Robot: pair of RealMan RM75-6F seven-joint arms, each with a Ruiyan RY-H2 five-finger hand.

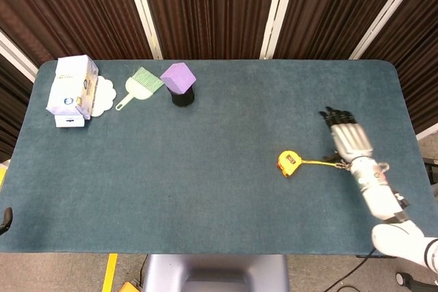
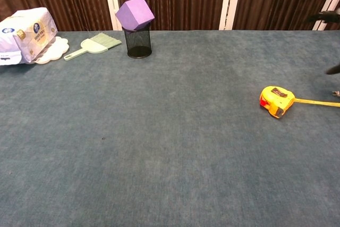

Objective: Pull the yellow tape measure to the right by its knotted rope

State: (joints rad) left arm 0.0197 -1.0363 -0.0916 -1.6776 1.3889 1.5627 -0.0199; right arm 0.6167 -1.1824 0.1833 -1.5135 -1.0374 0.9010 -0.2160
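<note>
The yellow tape measure (image 1: pixel 289 163) lies on the blue-green table right of centre, also seen in the chest view (image 2: pixel 277 101). Its yellow strip (image 1: pixel 316 163) runs right to the knotted rope (image 1: pixel 339 164), whose far end sticks out to the right of my right wrist. My right hand (image 1: pixel 350 140) hovers over the rope with fingers spread and nothing in it. In the chest view only dark fingertips (image 2: pixel 324 16) show at the right edge. My left hand just shows at the left edge of the head view.
At the back left stand a black mesh cup (image 1: pixel 182 96) with a purple cube (image 1: pixel 178 76) on it, a green hand brush (image 1: pixel 140 83), and a white and blue packet (image 1: pixel 72 89) on a white plate (image 1: pixel 103 96). The table's right edge (image 1: pixel 409 121) is close to the hand.
</note>
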